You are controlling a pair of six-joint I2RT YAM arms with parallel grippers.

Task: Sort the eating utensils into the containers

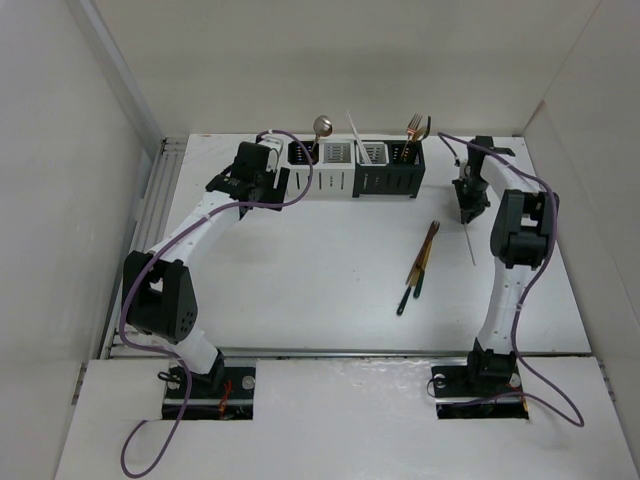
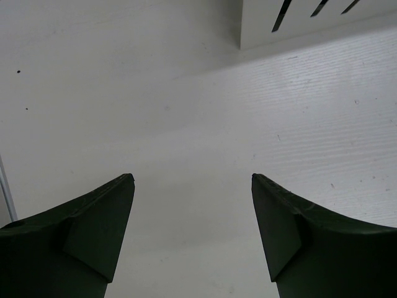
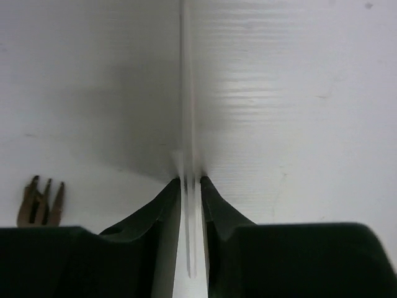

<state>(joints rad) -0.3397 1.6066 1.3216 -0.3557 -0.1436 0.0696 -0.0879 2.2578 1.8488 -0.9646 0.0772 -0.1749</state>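
Two robot arms reach over a white table [image 1: 300, 290]. The landmark is a row of four joined containers [image 1: 355, 172] at the far side, in the order black, white, white, black. The L gripper [image 2: 192, 180] sits just beside the row's left end w/ its fingers [image 2: 93, 230] spread wide over bare tabletop. It holds nothing, and a slotted white wall of the row shows at the top right of its wrist view. The R gripper [image 3: 191, 181] is off the row's right end, a bit nearer the arm bases. Its fingers are pressed tight on a thin pale chopstick [image 3: 188, 93], which runs straight out past the tips. Can't tell if the stick touches the table. A spoon [image 1: 322, 125] stands in the left black box, a pale stick [image 1: 352, 127] leans from a white box, and forks [image 1: 415, 126] stand in the right black box. Loose utensils [image 1: 420, 265], copper w/ dark handles, lie bunched in front of the row's right end. In the R wrist view, copper fork tines [image 3: 40, 200] show beside the gripper.
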